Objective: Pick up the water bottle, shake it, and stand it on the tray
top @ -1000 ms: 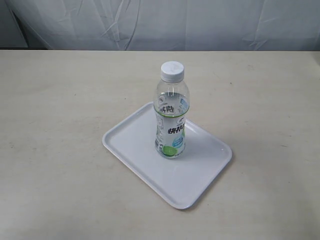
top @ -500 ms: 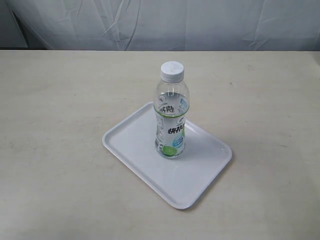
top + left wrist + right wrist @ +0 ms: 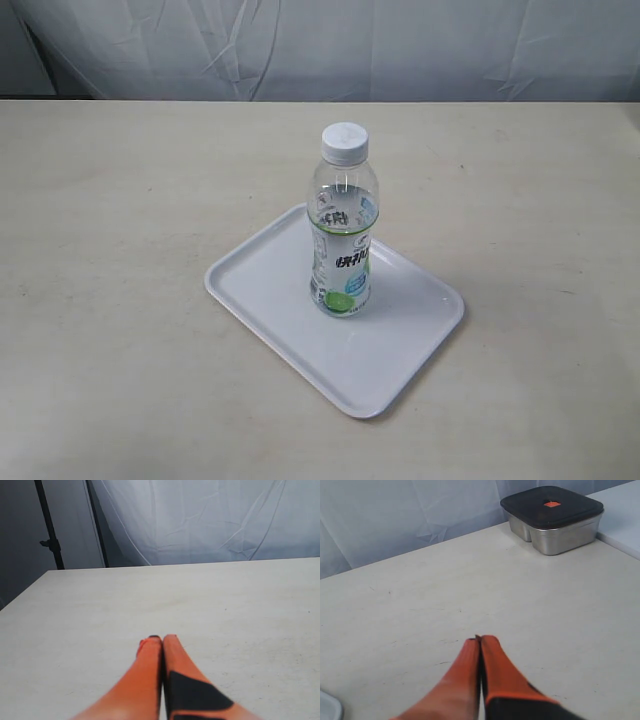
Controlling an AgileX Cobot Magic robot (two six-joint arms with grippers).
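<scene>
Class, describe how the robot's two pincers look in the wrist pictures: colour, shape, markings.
The left pincer has two long orange fingers tapering to rounded tips, with a black patch further back on one. The right pincer looks the same: orange, tapered, black near the base. No cables or arm links show.

Shows the water bottle [image 3: 343, 240] upright at the middle of the tray [image 3: 258, 285], with the tray askew at mid-surface [image 3: 120, 220].
</scene>
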